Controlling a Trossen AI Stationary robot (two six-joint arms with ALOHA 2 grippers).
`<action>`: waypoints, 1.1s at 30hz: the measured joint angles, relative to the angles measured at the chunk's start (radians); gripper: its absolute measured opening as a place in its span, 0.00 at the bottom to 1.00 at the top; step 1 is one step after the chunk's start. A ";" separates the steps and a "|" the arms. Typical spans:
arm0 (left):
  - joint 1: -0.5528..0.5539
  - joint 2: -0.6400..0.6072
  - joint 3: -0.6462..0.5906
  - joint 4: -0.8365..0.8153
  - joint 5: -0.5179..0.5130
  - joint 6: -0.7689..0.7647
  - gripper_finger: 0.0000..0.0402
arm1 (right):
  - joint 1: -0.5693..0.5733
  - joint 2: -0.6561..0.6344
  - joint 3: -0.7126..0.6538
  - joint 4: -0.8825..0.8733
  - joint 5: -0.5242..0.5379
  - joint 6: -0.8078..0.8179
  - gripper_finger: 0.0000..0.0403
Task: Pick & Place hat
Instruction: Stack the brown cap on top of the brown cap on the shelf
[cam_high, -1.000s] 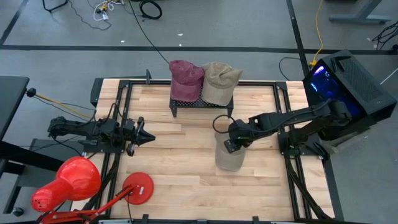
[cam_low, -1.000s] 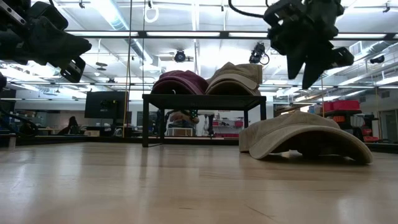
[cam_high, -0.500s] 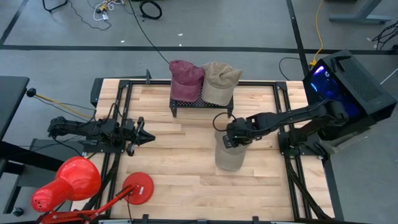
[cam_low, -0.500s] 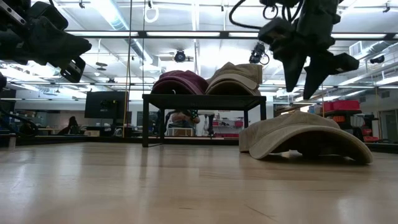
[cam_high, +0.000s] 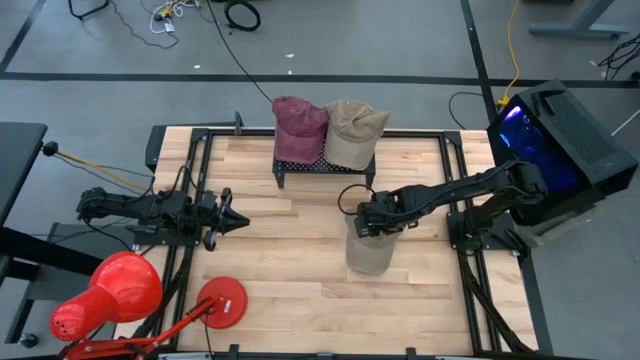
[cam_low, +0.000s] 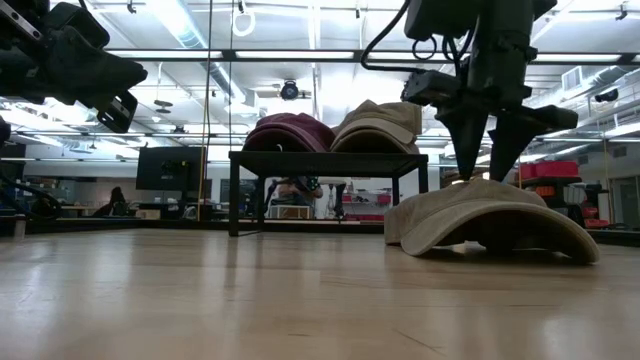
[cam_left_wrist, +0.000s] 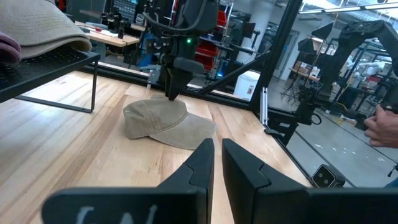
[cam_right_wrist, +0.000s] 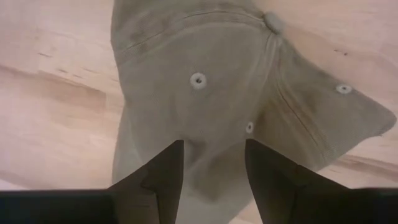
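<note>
Hat (cam_high: 368, 252), tan, is lying crown up on the wooden worktop (cam_high: 300, 270), in front of a small black rack (cam_high: 325, 166) that is carrying a maroon cap (cam_high: 299, 127) and a second tan cap (cam_high: 353, 131). The right gripper (cam_low: 492, 172) is pointing straight down over the crown of the hat, its fingers (cam_right_wrist: 163, 171) standing apart on either side of the fabric and grasping nothing. The left gripper (cam_high: 240, 221) is waiting above the worktop's left side, well apart from the hat, its fingers nearly pressed together and holding nothing.
</note>
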 joint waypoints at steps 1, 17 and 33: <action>0.000 0.000 0.000 0.000 0.000 0.000 0.10 | 0.000 0.004 0.000 0.002 0.004 0.003 0.42; 0.000 0.000 0.000 0.000 0.000 0.000 0.10 | -0.002 0.025 0.000 0.005 0.015 0.007 0.42; 0.000 0.000 0.000 0.000 0.000 0.000 0.10 | -0.002 0.066 -0.001 0.026 0.004 0.012 0.42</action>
